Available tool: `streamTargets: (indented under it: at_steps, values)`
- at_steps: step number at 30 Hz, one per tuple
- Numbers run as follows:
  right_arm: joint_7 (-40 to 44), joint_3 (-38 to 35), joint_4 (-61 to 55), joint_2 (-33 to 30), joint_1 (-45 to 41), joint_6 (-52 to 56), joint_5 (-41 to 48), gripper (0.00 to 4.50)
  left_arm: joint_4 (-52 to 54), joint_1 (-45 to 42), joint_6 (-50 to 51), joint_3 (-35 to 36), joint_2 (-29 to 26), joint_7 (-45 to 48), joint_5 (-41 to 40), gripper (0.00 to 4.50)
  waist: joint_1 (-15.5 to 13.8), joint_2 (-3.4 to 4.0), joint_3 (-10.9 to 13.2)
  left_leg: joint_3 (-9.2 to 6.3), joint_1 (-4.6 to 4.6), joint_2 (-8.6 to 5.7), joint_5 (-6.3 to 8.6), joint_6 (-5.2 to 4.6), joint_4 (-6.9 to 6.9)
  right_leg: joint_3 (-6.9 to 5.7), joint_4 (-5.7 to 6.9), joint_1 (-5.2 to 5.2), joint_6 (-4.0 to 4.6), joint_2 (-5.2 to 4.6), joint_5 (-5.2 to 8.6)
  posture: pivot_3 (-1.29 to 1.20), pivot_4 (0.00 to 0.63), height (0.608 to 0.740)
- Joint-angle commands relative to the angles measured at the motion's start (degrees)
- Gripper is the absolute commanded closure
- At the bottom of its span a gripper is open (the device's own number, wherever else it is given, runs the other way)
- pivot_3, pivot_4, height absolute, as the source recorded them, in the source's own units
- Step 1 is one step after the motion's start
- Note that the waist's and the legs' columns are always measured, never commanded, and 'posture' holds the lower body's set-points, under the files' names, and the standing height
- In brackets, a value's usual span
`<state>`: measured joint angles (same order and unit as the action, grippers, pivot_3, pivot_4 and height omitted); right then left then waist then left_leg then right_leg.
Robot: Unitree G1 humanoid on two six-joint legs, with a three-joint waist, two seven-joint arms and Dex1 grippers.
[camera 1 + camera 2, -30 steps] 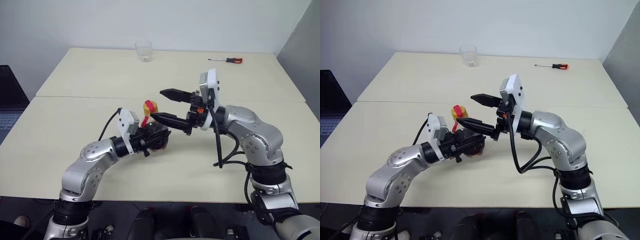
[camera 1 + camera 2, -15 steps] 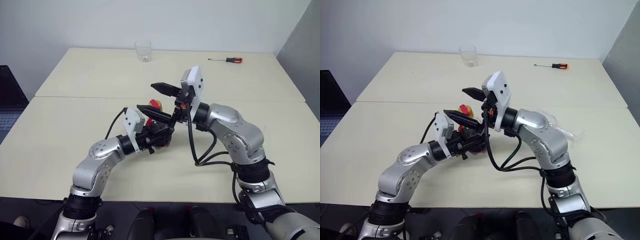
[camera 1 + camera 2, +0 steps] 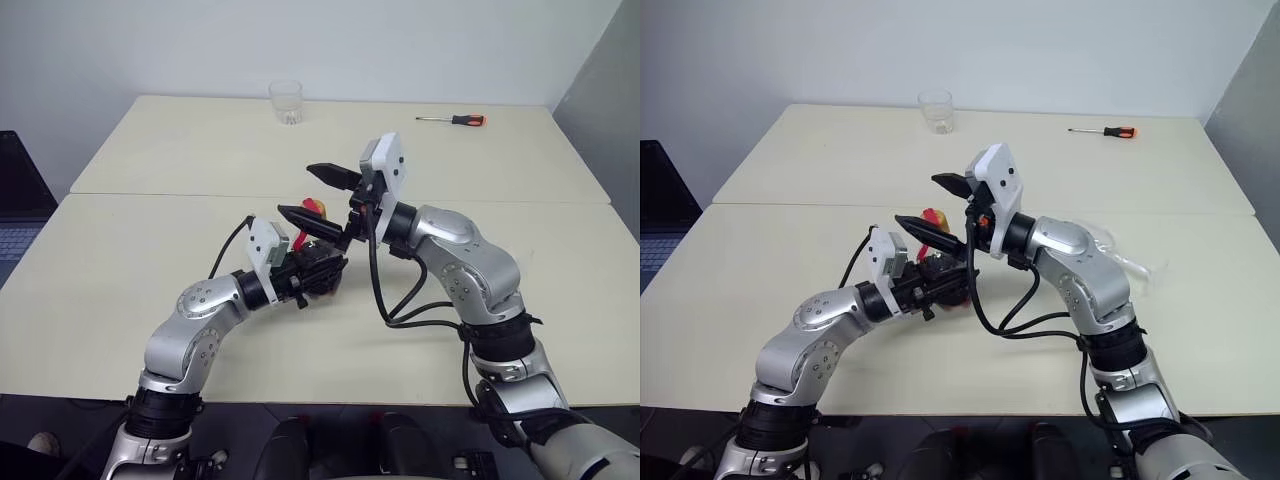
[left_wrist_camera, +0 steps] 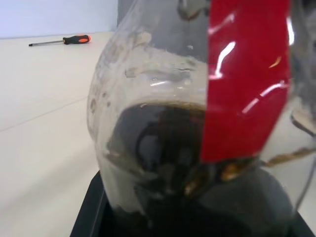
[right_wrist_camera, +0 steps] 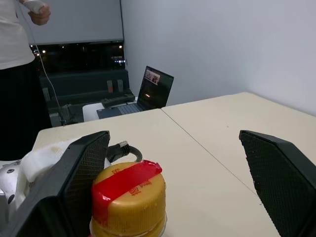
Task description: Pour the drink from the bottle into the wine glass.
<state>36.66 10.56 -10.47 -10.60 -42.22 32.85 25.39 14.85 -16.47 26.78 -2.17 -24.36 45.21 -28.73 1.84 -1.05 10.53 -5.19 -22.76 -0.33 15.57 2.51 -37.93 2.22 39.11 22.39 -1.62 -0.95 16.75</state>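
Having swung in from the right since a second ago, right gripper (image 3: 318,195) now hanging wide open around the yellow cap (image 5: 129,197), one finger (image 5: 74,173) just beside it, the other well apart. Left gripper (image 3: 315,272) squeezing tight on the bottle (image 4: 197,113), holding it upright just above the table (image 3: 120,260). Dark drink (image 4: 163,148) sitting low inside. Tumbler (image 3: 286,101) and screwdriver (image 3: 452,120) resting far back.

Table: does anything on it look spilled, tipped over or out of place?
No spill shows. The wine glass seems to lie tipped on its side on the table, behind the right arm. A screwdriver lies near the far edge, odd for pouring.
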Motion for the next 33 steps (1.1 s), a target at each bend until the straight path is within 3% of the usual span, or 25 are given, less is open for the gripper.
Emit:
streamTargets:
  at_steps: [1,33]
  values:
    - [0.78,-1.48,-0.68,-1.6,-0.78,-1.08,-0.5,0.02,1.49,-0.83,-1.52,1.57,-0.66,0.97,-0.97,2.55,0.0,0.0,0.0,0.0,0.0,0.0,0.0,0.0,0.0,0.0,0.0,0.0,0.0,0.0,0.0,0.0,0.15,0.74]
    - [5.12,-4.3,-3.38,-9.04,2.9,-0.39,2.22,0.02,0.01,-2.01,-1.82,2.66,-3.4,1.89,-1.36,2.55,-0.03,0.0,0.0,0.01,-0.02,-0.01,0.0,-0.01,0.0,0.0,-0.01,-0.01,0.0,-0.01,0.0,0.0,0.15,0.74]
